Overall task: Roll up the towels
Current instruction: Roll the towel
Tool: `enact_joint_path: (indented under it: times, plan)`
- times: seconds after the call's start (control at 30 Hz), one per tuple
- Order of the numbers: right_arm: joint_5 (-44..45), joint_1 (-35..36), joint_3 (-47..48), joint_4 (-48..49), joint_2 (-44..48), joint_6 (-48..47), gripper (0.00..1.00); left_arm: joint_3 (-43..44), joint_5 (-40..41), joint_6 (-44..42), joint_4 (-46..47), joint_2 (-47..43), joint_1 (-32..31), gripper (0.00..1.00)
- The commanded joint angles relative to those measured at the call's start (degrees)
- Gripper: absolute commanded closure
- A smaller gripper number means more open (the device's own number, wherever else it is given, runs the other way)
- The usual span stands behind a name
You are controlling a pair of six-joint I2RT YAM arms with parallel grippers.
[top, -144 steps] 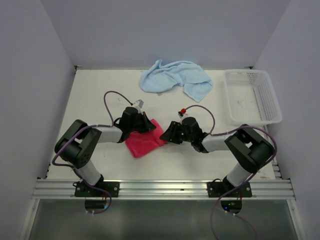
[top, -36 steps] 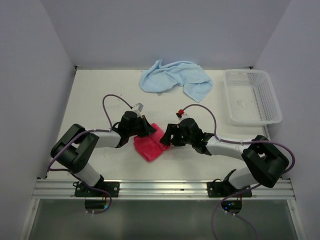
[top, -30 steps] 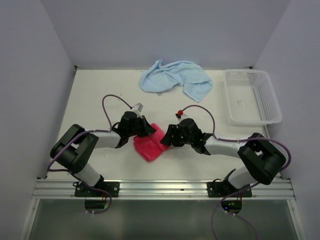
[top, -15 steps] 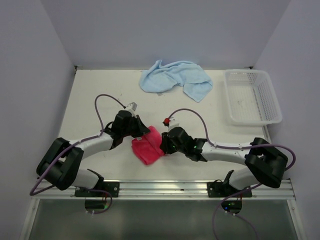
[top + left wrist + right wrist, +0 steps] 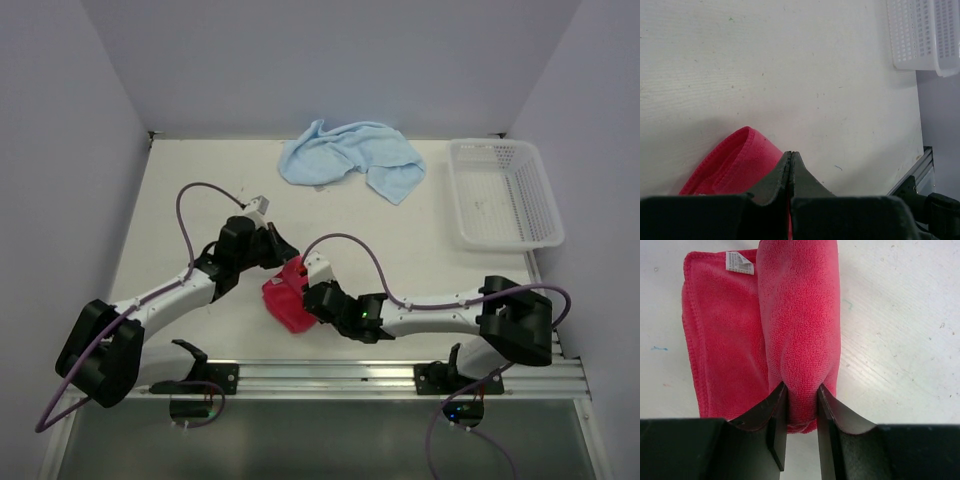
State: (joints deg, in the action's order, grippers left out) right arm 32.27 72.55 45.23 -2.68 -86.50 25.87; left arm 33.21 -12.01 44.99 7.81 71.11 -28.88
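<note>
Both arms have shifted, and the red towel (image 5: pixel 800 315) is now half rolled; the right end effector (image 5: pixel 801 388) clamps the roll's end, the left end effector (image 5: pixel 790 154) is closed

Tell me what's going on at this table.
Both arms are working on the red-pink towel. The right gripper pinches one end of its partly rolled fold; the left gripper is shut at the towel's other side. The light blue towel lies crumpled at the back, left of the white basket.
</note>
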Motion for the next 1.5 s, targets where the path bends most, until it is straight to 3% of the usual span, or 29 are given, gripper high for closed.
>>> enact_joint_path:
  times: [0.0, 0.27, 0.5, 0.73, 0.93, 1.1, 1.23, 1.47]
  plan:
    - [8.1, 2.9, 4.2, -3.1, -2.8, -2.0, 0.71, 0.3, -1.6, -1.8, 1.0, -1.2, 0.0, 1.00]
    - [14.7, 8.1, 10.4, -5.7, -10.9, -4.9, 0.69, -4.3, -2.3, -1.3, 3.3, -1.6, -0.7, 1.00]
    - [14.4, 9.2, 11.4, -6.2, -12.7, -4.6, 0.67, -8.5, -2.1, -1.3, 3.8, -1.2, -1.2, 1.00]
    - [11.2, 8.2, 11.8, -6.7, -10.3, -2.5, 0.44, -13.9, -0.9, 1.0, 4.6, -1.2, -1.1, 1.00]
    - [0.4, 3.8, 9.2, -4.5, -2.9, 1.9, 0.30, -16.2, -0.6, 2.2, 5.5, -1.9, -1.1, 1.00]
    - [-18.9, -6.7, 1.7, 4.4, 4.1, 7.8, 0.23, -17.5, -0.4, 2.5, 5.8, -3.0, -1.1, 1.00]
    - [-28.7, -13.3, -1.8, 8.2, 3.6, 12.6, 0.19, -18.2, -0.3, 2.7, 6.2, -3.1, -1.0, 1.00]
    - [-38.6, -15.7, -5.2, 17.6, -0.8, 18.6, 0.18, -18.8, -0.2, 2.9, 6.8, -3.2, -1.0, 1.00]
